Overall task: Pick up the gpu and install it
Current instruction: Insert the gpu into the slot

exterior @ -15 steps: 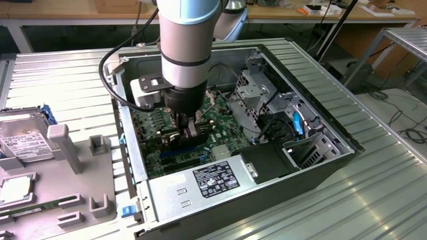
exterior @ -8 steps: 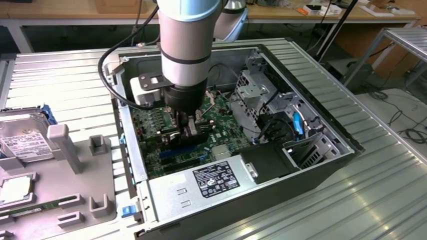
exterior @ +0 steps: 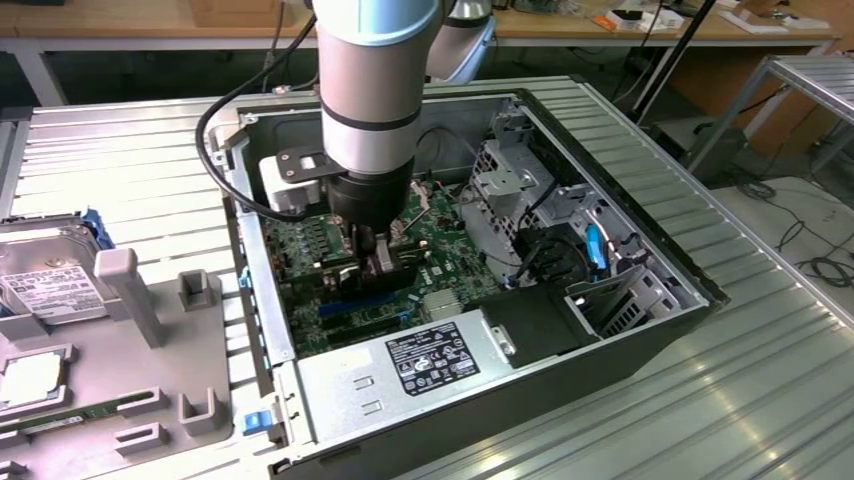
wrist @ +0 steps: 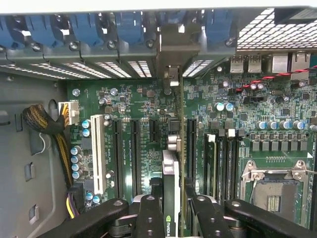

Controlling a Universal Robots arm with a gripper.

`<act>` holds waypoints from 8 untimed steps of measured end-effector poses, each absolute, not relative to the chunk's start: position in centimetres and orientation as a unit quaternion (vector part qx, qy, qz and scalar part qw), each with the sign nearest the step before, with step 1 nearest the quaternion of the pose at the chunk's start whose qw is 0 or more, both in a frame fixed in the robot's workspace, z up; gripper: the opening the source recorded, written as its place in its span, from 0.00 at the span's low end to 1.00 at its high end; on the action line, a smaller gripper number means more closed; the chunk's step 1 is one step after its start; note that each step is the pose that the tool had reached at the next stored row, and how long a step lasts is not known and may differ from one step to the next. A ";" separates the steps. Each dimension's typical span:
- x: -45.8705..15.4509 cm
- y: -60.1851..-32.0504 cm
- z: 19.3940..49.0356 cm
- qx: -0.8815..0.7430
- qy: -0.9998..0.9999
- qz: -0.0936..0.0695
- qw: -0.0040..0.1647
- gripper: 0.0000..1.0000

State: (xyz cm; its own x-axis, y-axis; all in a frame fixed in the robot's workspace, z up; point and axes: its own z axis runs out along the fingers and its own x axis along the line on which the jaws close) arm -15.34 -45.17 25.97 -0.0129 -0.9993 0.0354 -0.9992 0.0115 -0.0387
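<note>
Gpu [wrist: 171, 198] first: you have it clamped edge-on between the gripper's [wrist: 172, 218] two black fingers [wrist: 148, 218], so in the wrist view you see its thin edge running away from the camera toward the rear slot covers [wrist: 99, 69], with its silvery bracket [wrist: 171, 54] standing up against that row beneath the blue clips [wrist: 89, 25]. The card stands upright over the green motherboard [wrist: 237, 119], lined up along the long black expansion slots [wrist: 134, 153], with the white slot [wrist: 96, 153] a few rows off to one side; you cannot tell whether its lower edge is seated in a slot or just above it. The empty processor socket [wrist: 270, 191] lies well apart on the other side.

In the exterior view, your gripper [exterior: 378, 262] reaches down inside the open computer case [exterior: 667, 270], the gpu [exterior: 387, 268] a dark slab beneath it above the board. The power supply [exterior: 427, 365] with its label sits at the case's near end. Outside the case, on the exterior view's left, a grey fixture [exterior: 147, 330] holds a silver hard drive [exterior: 54, 285] and a narrow green strip [exterior: 67, 420], all on the ribbed metal table [exterior: 747, 380].
</note>
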 end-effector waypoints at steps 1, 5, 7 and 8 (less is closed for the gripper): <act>-15.4 -45.2 25.9 -0.702 0.711 -0.026 0.001 0.27; -15.4 -45.2 25.7 -0.702 0.711 -0.026 0.001 0.27; -15.4 -45.2 25.6 -0.702 0.711 -0.026 0.001 0.27; -15.4 -45.2 25.6 -0.702 0.711 -0.026 0.001 0.27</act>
State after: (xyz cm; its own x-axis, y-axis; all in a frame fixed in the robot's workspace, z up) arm -15.41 -45.17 25.61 -0.0130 -0.9993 0.0358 -0.9992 0.0116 -0.0384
